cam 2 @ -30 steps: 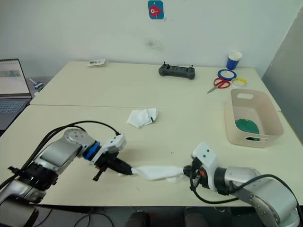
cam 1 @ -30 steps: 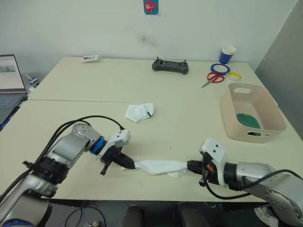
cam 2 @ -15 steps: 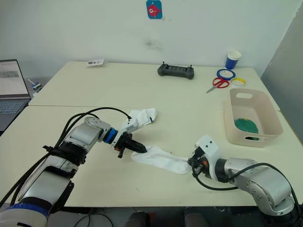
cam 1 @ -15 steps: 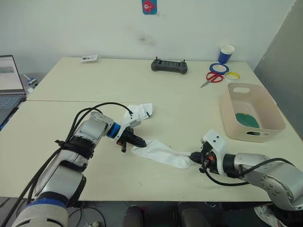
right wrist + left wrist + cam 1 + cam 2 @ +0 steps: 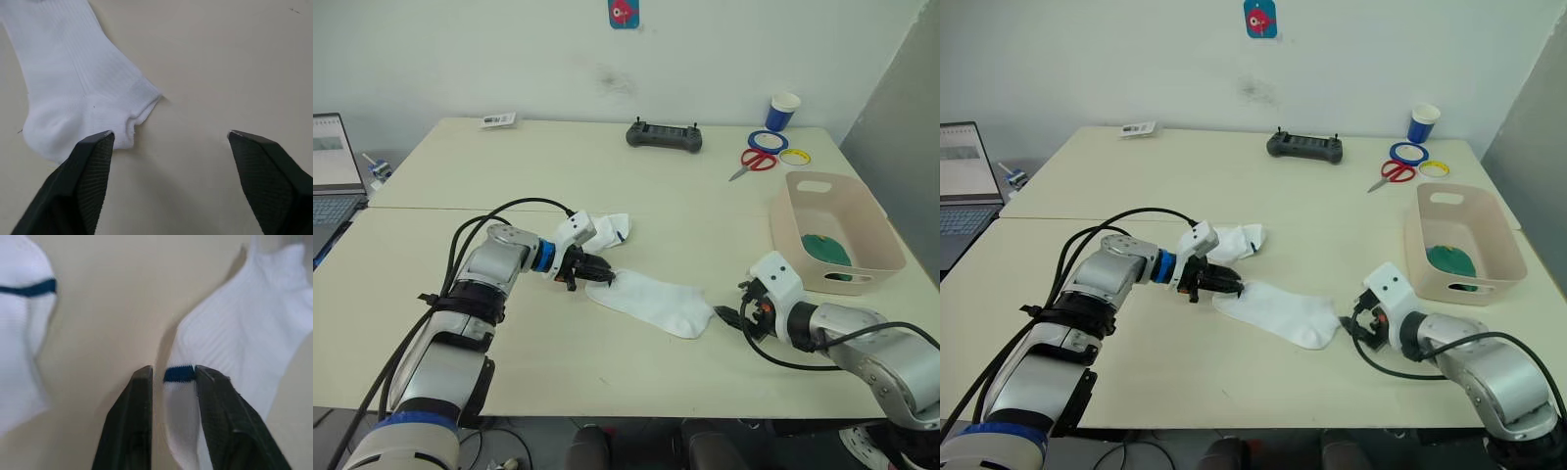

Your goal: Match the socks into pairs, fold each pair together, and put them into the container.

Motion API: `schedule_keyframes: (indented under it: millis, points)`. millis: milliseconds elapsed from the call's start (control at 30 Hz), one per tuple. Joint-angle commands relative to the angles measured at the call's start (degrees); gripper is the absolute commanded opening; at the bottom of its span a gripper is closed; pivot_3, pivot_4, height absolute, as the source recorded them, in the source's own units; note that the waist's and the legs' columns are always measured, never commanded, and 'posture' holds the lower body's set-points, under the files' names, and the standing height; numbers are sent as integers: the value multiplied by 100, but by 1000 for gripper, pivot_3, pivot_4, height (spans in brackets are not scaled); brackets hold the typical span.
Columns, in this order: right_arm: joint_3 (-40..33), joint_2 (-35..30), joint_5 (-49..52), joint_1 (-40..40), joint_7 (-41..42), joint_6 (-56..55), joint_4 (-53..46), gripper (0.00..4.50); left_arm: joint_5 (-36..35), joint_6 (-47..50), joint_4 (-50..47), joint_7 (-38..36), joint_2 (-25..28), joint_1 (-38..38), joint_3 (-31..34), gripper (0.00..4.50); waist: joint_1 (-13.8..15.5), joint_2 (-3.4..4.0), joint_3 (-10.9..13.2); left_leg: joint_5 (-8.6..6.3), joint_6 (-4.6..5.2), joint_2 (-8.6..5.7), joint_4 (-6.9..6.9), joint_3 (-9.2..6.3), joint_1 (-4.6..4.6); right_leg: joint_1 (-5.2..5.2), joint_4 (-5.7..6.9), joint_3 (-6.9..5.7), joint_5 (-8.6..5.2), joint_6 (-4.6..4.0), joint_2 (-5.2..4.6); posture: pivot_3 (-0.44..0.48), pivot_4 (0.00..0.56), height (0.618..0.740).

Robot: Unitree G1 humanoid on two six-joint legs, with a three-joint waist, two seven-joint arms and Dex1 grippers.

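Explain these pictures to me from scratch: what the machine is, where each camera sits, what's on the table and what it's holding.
This is a humanoid robot with two arms, each ending in a two-fingered black gripper. The two wide pictures come from cameras on its head, looking down over the arms; the two close-ups come from cameras on its wrists, looking along the fingers.

On the table a white sock lies stretched flat. The left gripper is opening at its toe end. The right gripper is open beside its cuff, holding nothing. A second white sock lies crumpled just behind. The container, a beige tub on the right, already has a green sock inside. Farther back sit a controller, scissors, tape rolls and a paper cup.
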Motion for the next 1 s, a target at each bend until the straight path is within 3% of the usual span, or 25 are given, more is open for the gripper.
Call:
schedule_keyframes:
  millis: [33,200,500,600,667,733,800,1000]
  points:
    - [-263,43,-33,273,-80,-206,-551,4500,-250,375,-771,71,263,208,371,2870,-5,0,0,0,0,0,0,0,0,0,1,0,0,0,0,0,150,740]
    - [-158,324,-205,613,-269,-581,-780,4500,-355,606,-1462,169,505,703,503,4488,-25,0,0,0,0,1,1,-2,3,2,3,-1,0,0,0,0,150,740]
    - [338,1172,-702,683,-834,-921,-169,4500,113,-266,-1282,1148,11,1126,362,4488,6,0,0,1,-1,-1,6,0,3,4,1,1,5,7,-3,0,150,740]
    - [623,1379,-953,651,-923,-1125,202,4500,289,-568,-931,1359,-104,1101,327,3974,13,0,0,0,-1,-1,5,1,4,4,0,1,5,7,-2,0,150,740]
    - [757,1481,-1113,665,-993,-1205,423,4500,321,-590,-939,1306,-102,1157,273,3386,4,0,-1,0,-1,-1,5,1,4,3,1,1,5,6,-1,0,150,740]
    - [806,1548,-1164,714,-983,-1237,512,4123,352,-608,-998,1238,-81,1259,221,2762,6,1,-1,0,-1,-1,5,1,4,3,1,2,5,6,-2,0,150,740]
    - [861,1588,-1160,741,-922,-1234,498,3589,344,-590,-1026,1179,-82,1352,208,2163,9,1,-2,0,-1,-1,5,1,4,4,1,2,5,6,-2,0,150,740]
    - [859,1574,-1024,730,-653,-1146,258,1446,157,-267,-1598,1080,-1,1676,286,288,2,3,-3,0,-1,-1,5,1,9,8,3,3,6,6,-2,0,150,740]
